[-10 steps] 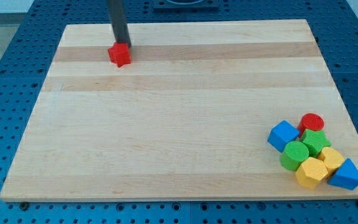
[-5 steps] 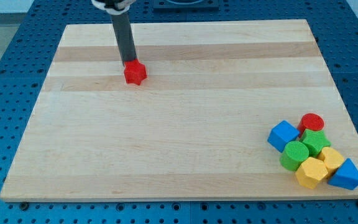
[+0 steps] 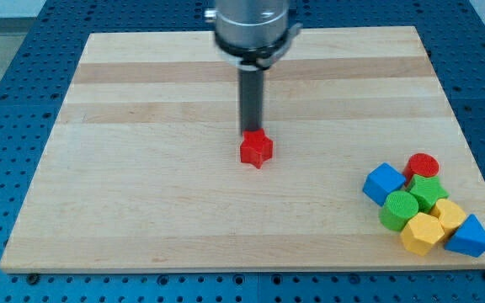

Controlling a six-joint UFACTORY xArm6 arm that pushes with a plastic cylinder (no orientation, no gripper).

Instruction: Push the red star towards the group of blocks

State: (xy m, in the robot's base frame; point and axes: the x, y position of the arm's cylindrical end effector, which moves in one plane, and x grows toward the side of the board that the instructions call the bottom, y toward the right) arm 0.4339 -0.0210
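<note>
Camera view: my arm comes down from the view's top as a grey cylindrical housing [image 3: 251, 25], cut off by the frame edge, with the straight dark rod [image 3: 251, 97] dropping upright from it onto the wooden board [image 3: 141, 210]. My tip [image 3: 252, 134] sits against the top edge of the red star [image 3: 256, 149], on the side facing the view's top; the contact point itself is partly masked by the star. The rig carries no jaws, only this rod, so nothing is being clasped.

The red star lies near the board's middle, a little toward the view's top. Well apart from the star, toward the view's bottom right, a cluster of blocks sits packed together: a blue cube [image 3: 384, 183] nearest the star, a red cylinder [image 3: 423, 165], a green star [image 3: 429, 192], a green cylinder [image 3: 399, 209], a yellow hexagon [image 3: 423, 232], a second yellow block [image 3: 450, 215] whose shape I cannot make out because neighbours overlap it, and a blue triangle [image 3: 470, 236] farthest from the star.

The pale, striped board rests on a blue perforated table [image 3: 7, 101] that frames it on all sides.
</note>
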